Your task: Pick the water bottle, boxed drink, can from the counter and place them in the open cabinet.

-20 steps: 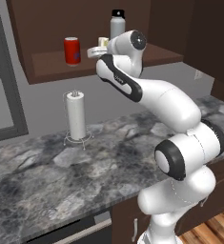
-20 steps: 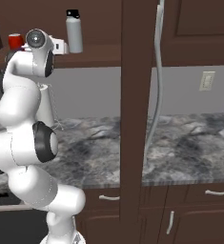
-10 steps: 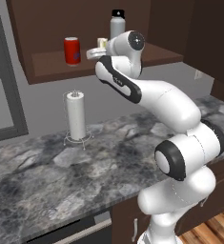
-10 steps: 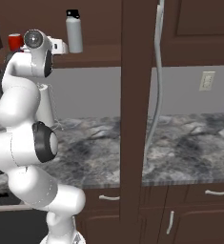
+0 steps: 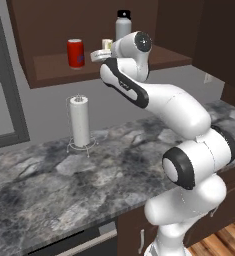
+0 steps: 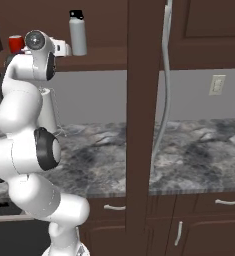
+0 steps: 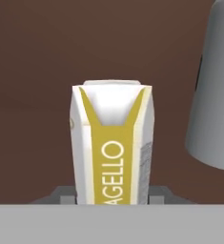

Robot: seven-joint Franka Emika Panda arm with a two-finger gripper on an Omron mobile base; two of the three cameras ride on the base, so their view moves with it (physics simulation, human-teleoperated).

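In the hand view the boxed drink (image 7: 114,147), a cream carton with a yellow stripe, stands upright between my gripper's (image 7: 114,198) fingers (image 7: 61,193), which are shut on it. The grey wall of the water bottle (image 7: 218,95) is close on its right. In the left base view my gripper (image 5: 104,50) reaches into the open cabinet (image 5: 49,67), holding the boxed drink (image 5: 107,44) between the red can (image 5: 75,53) and the black-capped water bottle (image 5: 123,26), which both stand on the shelf. The right base view shows the can (image 6: 15,43), the water bottle (image 6: 78,34) and my gripper (image 6: 64,48).
A white paper towel roll (image 5: 80,121) on a wire stand sits on the grey marbled counter (image 5: 64,175) below the shelf. The cabinet's open door (image 6: 139,100) stands edge-on right of the arm. Lower cabinets with silver handles (image 6: 229,202) run under the counter.
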